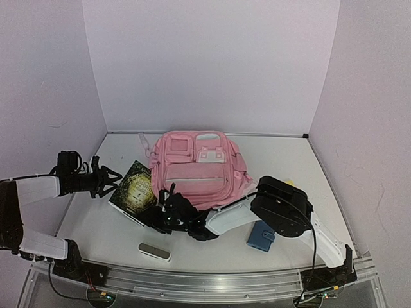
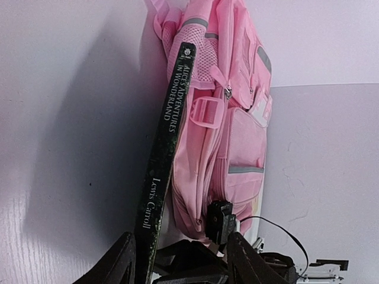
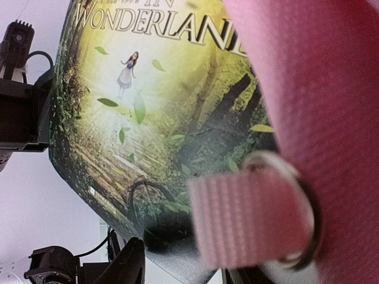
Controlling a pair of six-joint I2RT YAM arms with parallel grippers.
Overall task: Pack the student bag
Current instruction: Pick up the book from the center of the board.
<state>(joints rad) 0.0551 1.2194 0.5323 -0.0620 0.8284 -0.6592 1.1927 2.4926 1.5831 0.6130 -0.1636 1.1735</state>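
The pink student bag lies flat in the middle of the table, front pockets up. A dark green book, Alice's Adventures in Wonderland, leans tilted against the bag's left side. My left gripper is open at the book's left edge. In the left wrist view the book's spine runs between the fingers, close to the left one. My right gripper sits at the bag's near-left corner, jaws apart. Its view shows the book cover and a pink strap loop hiding the right finger.
A blue case lies near the right arm's elbow. A pale grey oblong case lies near the front edge. A small yellow item peeks out right of the bag. Lilac walls close off the back and sides.
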